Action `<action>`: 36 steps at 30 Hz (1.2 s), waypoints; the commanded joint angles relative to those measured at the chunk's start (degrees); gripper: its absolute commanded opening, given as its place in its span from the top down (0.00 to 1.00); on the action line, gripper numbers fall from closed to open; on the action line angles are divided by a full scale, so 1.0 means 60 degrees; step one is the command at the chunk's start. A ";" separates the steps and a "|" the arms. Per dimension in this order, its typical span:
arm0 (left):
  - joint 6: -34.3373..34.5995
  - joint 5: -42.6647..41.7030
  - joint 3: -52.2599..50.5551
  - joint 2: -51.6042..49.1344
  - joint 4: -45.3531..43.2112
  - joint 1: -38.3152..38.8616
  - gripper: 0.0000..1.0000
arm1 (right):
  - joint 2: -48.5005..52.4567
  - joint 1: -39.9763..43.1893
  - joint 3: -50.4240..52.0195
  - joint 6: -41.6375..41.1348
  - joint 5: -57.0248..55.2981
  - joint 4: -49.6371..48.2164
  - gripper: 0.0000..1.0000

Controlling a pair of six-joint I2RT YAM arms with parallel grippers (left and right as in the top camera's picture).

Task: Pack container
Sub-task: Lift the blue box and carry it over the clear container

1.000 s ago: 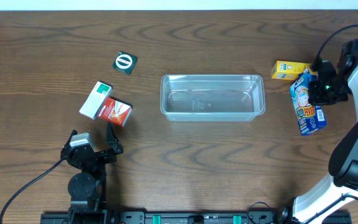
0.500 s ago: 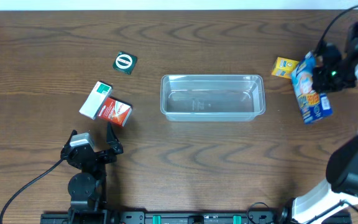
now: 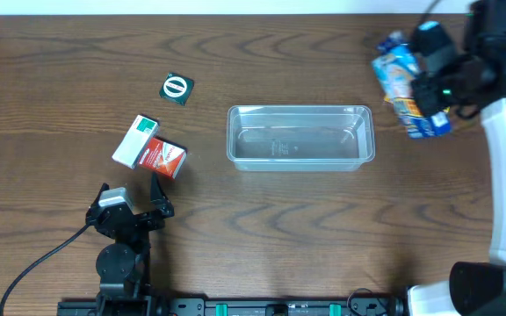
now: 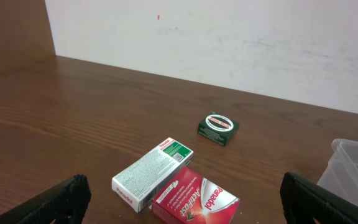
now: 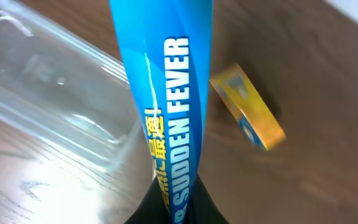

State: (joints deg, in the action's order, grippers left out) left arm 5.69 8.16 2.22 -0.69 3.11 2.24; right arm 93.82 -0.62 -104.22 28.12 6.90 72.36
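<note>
Container [image 3: 300,139] sits empty mid-bench, unmoved. Right tool [image 3: 435,88], clamped on blue box [image 3: 402,81], has lifted it off the bench near the far right corner, clear of yellow box [image 5: 247,115]. Likely the first item going in. Left tool [image 3: 130,197] wide, parked at near edge

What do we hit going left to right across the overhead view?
White and green box → dark green box → container → blue pack, held by the right end effector. Left out, since they overlap the first two: red box, left end effector.
</note>
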 commanded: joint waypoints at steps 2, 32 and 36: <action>-0.0124 0.0226 -0.0200 0.0015 0.0313 -0.0051 0.02 | 0.0018 -0.0980 -0.0164 0.0470 0.0113 -0.0412 0.95; -0.0124 0.0226 -0.0200 0.0015 0.0313 -0.0051 0.02 | 0.1188 -0.3155 -0.0164 0.2113 0.1413 0.0627 0.99; -0.0124 0.0226 -0.0200 0.0015 0.0313 -0.0051 0.02 | 0.1231 -0.3147 -0.0164 0.2510 0.1716 0.0656 0.99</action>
State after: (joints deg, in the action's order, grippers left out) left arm 5.72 8.16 2.22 -0.69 3.11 2.24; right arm 101.25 -18.98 -104.22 39.38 13.87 76.23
